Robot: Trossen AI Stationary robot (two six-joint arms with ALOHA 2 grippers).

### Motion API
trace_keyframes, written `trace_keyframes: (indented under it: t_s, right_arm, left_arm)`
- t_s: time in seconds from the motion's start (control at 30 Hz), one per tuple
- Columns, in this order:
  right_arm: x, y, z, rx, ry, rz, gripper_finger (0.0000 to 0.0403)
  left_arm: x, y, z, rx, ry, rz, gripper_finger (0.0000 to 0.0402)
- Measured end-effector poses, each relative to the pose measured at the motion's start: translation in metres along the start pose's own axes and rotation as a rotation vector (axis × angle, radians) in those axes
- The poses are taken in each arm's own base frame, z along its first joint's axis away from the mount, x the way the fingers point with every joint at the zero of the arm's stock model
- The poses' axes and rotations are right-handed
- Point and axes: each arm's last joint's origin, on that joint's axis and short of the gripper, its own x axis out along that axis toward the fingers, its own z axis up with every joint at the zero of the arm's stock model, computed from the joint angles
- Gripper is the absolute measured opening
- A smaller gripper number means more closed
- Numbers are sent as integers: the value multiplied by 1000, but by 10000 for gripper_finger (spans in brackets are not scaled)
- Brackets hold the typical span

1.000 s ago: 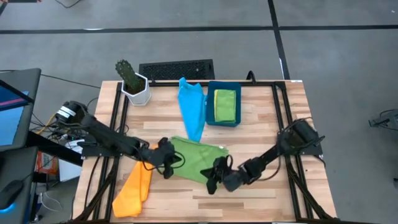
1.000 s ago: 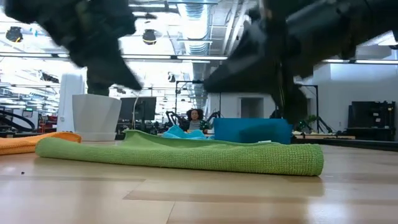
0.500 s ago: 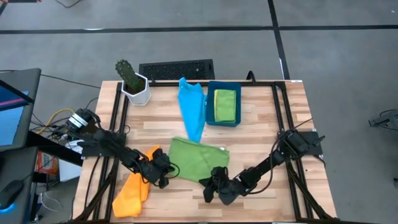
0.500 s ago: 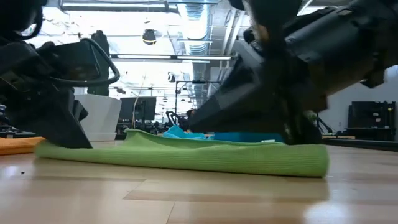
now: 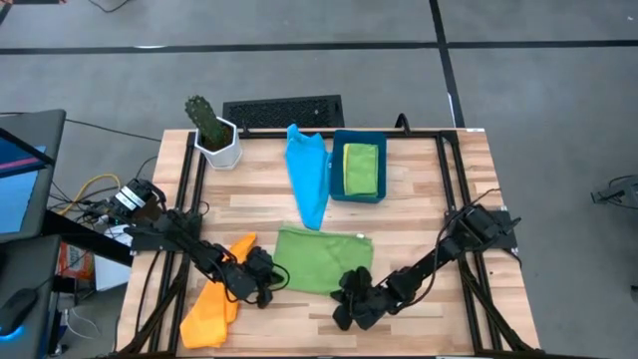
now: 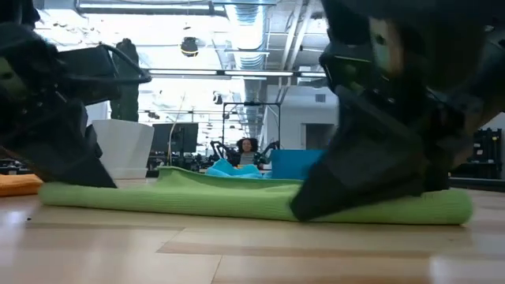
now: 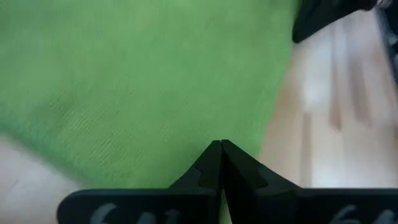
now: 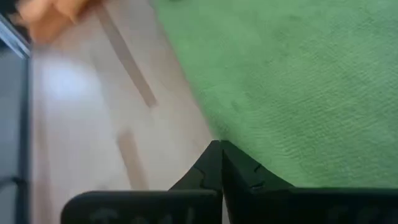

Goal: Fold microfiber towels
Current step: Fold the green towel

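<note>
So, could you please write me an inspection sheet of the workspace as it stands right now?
Surface: wooden table, black frame rails along its sides.
Job's things: green towel flat at the front centre; orange towel front left; light blue towel at the back; yellow-green towel folded inside the blue bin.
Clutter: potted cactus at the back left corner.
Grippers: left gripper shut on the green towel's left edge; right gripper shut on its front edge, right of the middle.
Cables: bundle off the table's left edge.
Surroundings: keyboard behind the table; a person seated far back in the room.
</note>
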Motion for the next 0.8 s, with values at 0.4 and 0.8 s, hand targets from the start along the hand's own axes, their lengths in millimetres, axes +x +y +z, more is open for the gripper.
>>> trace_keyframes:
  t_s: [0.4,0.8]
  right_arm:
    - [-65,13,23,-81,-212,-144,12]
    - [-32,-2,-69,81,-157,-201,12]
  left_arm:
    - [2,-12,10,24,-56,-15,0]
    - [2,-12,9,46,-45,-22,0]
